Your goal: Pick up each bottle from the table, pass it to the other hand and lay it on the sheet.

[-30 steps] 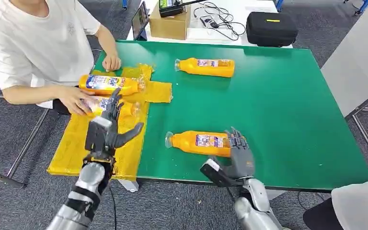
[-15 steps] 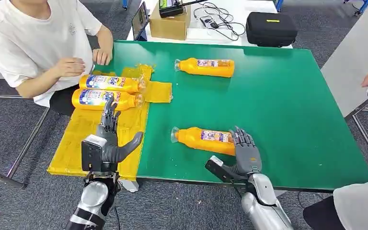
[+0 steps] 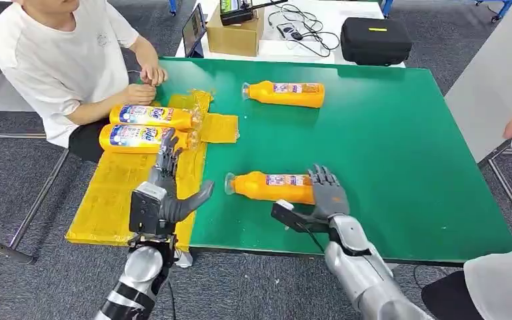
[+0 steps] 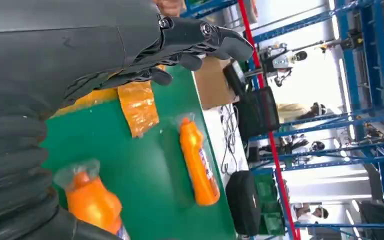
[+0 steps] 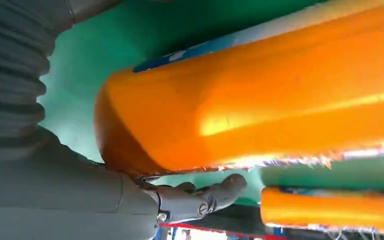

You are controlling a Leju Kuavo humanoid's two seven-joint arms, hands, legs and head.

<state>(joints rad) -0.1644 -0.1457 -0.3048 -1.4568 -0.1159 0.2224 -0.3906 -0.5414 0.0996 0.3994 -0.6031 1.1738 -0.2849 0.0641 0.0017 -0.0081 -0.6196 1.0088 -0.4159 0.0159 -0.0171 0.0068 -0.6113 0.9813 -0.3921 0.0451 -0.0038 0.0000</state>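
Right robot hand (image 3: pixel 325 198) is sitting at the near edge of the green counter (image 3: pixel 400 153), fingers open at the base end of the nearest orange bottle (image 3: pixel 272 187), thumb sticking out toward the counter's front edge. The right wrist view has that bottle's base pressing right against the palm with the fingers open, so it's not gripping it, and the bottle is looking like it's lying on the counter. Left robot hand (image 3: pixel 165 190) is hovering over the near corner of the yellow sheet (image 3: pixel 113 193), fingers spread apart and pointing away, holding nothing.

Further back, two bottles (image 3: pixel 148 127) are lying side by side on the far part of the sheet, caps pointing toward the counter's middle. One more bottle (image 3: pixel 285 93) is lying on its side near the far edge, well apart from everything, with lots of bare green around and to the right of it. A person in a white shirt (image 3: pixel 60 63) is sitting at the far left corner, hands together just beyond the sheet. Behind the counter, a cardboard box (image 3: pixel 237 33) and a black case (image 3: pixel 375 40) are resting on a white table.
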